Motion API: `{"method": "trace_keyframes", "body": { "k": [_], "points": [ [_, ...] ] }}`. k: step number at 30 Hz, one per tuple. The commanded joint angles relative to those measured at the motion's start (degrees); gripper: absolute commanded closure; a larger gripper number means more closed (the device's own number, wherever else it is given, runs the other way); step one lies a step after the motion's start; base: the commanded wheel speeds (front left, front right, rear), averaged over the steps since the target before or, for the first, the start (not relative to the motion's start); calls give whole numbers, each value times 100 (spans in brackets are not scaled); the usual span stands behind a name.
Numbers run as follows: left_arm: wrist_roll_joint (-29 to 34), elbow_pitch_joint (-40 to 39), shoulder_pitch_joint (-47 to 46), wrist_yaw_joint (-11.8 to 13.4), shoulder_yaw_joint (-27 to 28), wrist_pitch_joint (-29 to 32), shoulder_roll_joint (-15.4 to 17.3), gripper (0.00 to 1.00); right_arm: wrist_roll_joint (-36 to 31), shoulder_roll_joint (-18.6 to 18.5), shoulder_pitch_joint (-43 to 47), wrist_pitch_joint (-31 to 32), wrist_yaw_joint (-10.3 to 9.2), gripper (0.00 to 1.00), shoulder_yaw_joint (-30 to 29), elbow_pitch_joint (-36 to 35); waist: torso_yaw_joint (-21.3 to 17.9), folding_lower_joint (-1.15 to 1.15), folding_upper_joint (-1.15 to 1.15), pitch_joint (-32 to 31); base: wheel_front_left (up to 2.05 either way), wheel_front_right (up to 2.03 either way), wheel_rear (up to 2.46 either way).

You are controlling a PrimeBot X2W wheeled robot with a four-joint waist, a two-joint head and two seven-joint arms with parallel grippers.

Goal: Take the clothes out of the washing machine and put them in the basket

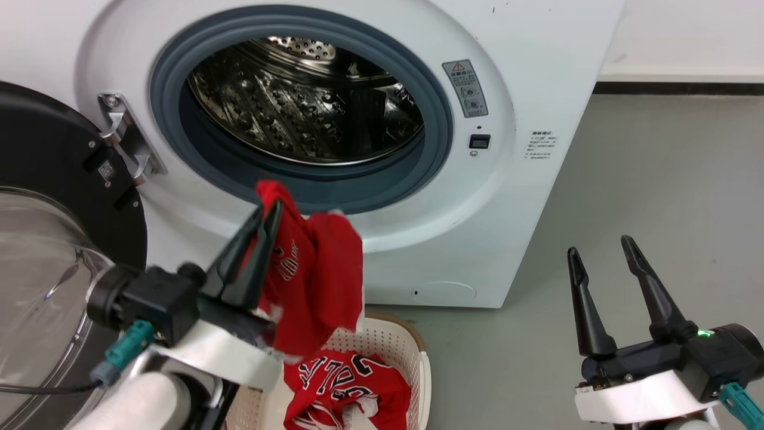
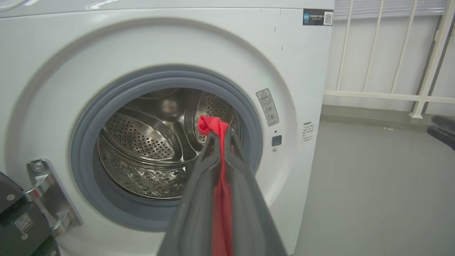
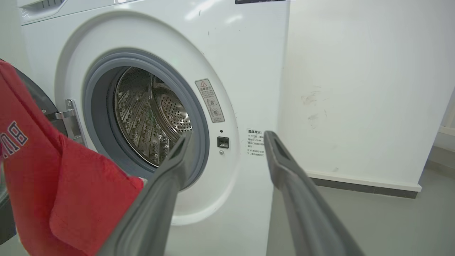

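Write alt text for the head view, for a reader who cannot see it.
The left gripper, shut on a red garment, holds it above the basket, where a red jersey lies, before the open washing machine. The right gripper is open at lower right.

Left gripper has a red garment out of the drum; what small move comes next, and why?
Probably lower the left gripper slightly and open it: it is shut on a red garment whose lower end hangs over the basket, where a jersey already lies.
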Motion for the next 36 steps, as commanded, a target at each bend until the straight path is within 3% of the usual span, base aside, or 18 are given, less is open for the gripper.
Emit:
{"method": "trace_keyframes", "body": {
  "k": [1,8,12,27,36],
  "points": [
    [16,41,138,13,-51,16,22,100,-38,5,-61,-11,-6,0,1,-21,15,0,0,56,0,0,0],
    [-69,593,426,-148,-274,-97,-124,100,-95,6,-258,-11,-6,0,-5,-65,4,0,0,394,0,0,0],
    [-133,1155,491,-333,-445,-144,-369,100,-126,5,-408,-11,-6,0,5,-116,-44,0,0,702,0,0,0],
    [-288,4821,-374,-1663,-615,-346,-1767,100,-248,6,-1136,-11,-6,0,-36,-335,-290,0,0,2138,0,0,0],
    [27,6891,-1406,-2160,-652,-352,-2457,100,-270,8,-1564,-11,-6,0,-213,-499,-412,0,0,3108,0,0,0]
  ]
}}
